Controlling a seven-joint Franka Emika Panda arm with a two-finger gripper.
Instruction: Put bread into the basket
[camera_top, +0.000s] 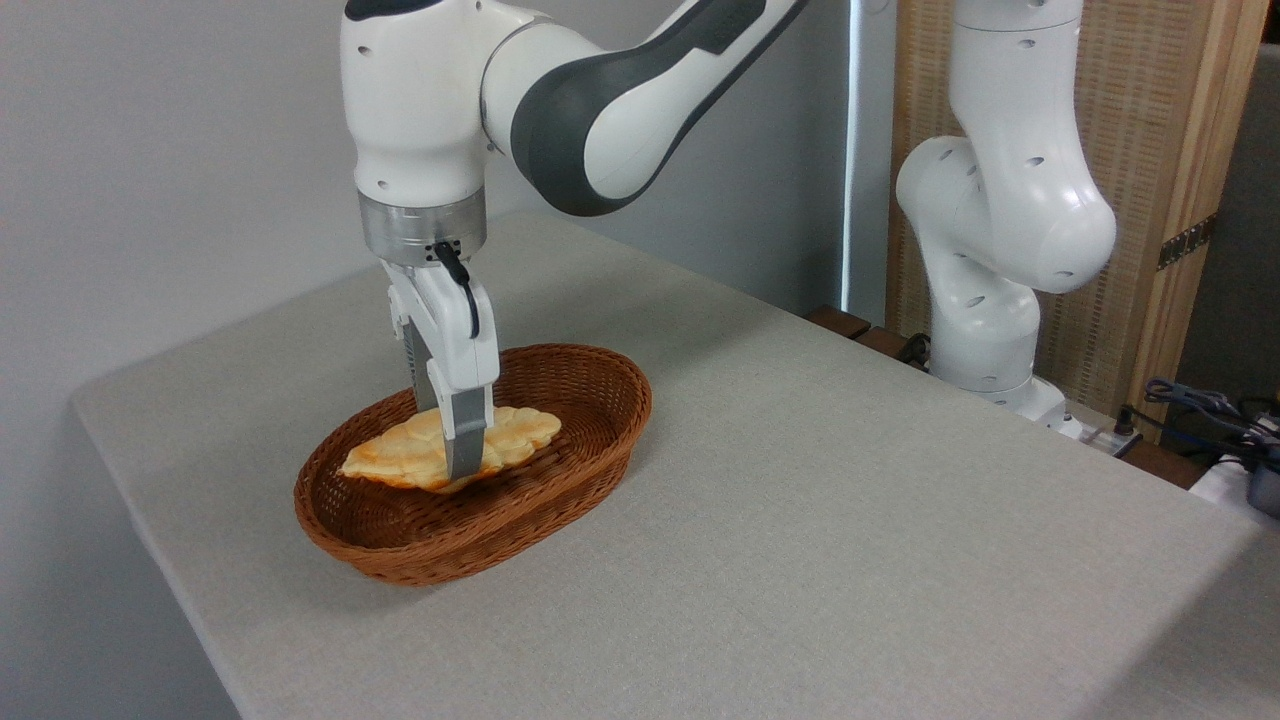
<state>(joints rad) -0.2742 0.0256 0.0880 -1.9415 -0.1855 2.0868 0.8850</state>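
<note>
Jaws opening around the leaf-shaped bread (400, 455) are letting it go low inside the basket (600, 440), left of centre frame, so gently spreading them further, then lifting straight up, should release it cleanly.

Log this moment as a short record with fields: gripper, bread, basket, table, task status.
gripper: gripper points down inside the basket, fingers opening around the leaf-shaped bread
bread: leaf-shaped bread, golden-brown, lies lengthwise within the basket; whether it rests on the bottom cannot be told
basket: oval wicker basket, reddish-brown, on the left part of the table
table: grey table
task status: bread in the basket, being released
</note>
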